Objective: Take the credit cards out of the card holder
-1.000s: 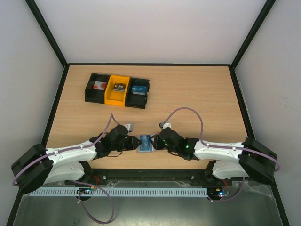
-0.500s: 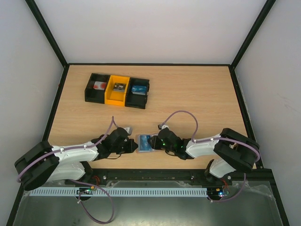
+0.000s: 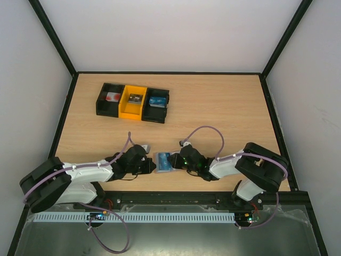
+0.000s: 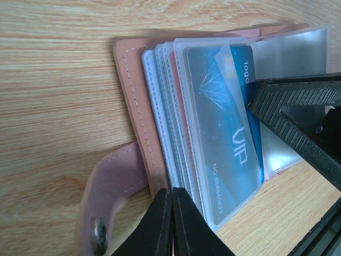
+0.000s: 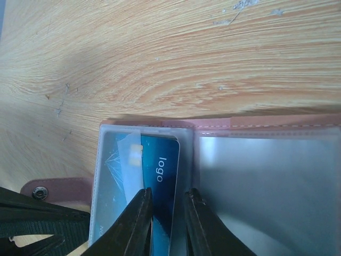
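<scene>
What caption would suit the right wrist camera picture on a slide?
The right hand straddles the edge of a blue card sleeved in the open card holder on the wooden table.

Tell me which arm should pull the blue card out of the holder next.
Right. The right jaws, slightly apart, straddle the exposed edge of the blue card, ready to pinch. The left jaws sit shut at the strap side of the card holder.

Your left arm (image 3: 88, 172) and right arm (image 3: 226, 166) lay stretched low and inward, facing each other. The left claw (image 4: 171, 213) had its jaws pressed together; the right claw (image 5: 164, 198) held its jaws narrowly apart.
</scene>
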Robot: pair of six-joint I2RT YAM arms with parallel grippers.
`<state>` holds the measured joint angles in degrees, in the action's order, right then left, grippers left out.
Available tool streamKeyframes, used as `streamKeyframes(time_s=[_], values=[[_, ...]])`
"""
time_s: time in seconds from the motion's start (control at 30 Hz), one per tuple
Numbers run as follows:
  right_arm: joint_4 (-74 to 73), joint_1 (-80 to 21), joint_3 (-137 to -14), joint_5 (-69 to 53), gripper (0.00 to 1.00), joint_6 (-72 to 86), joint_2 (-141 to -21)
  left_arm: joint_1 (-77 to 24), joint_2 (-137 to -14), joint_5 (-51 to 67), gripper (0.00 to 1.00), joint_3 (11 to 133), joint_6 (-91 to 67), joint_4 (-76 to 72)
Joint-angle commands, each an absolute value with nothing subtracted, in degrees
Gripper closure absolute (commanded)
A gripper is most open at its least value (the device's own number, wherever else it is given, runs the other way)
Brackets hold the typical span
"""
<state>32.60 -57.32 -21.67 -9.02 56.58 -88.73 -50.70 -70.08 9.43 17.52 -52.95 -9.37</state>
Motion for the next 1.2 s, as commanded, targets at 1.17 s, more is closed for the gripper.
streamKeyframes(time_s=[1.17], values=[[41.91,-54.56,-16.95,-14.33,0.79,58.61,-92.10,-49.83,-73.69,8.12,0.88,25.07,-49.40,-8.61]])
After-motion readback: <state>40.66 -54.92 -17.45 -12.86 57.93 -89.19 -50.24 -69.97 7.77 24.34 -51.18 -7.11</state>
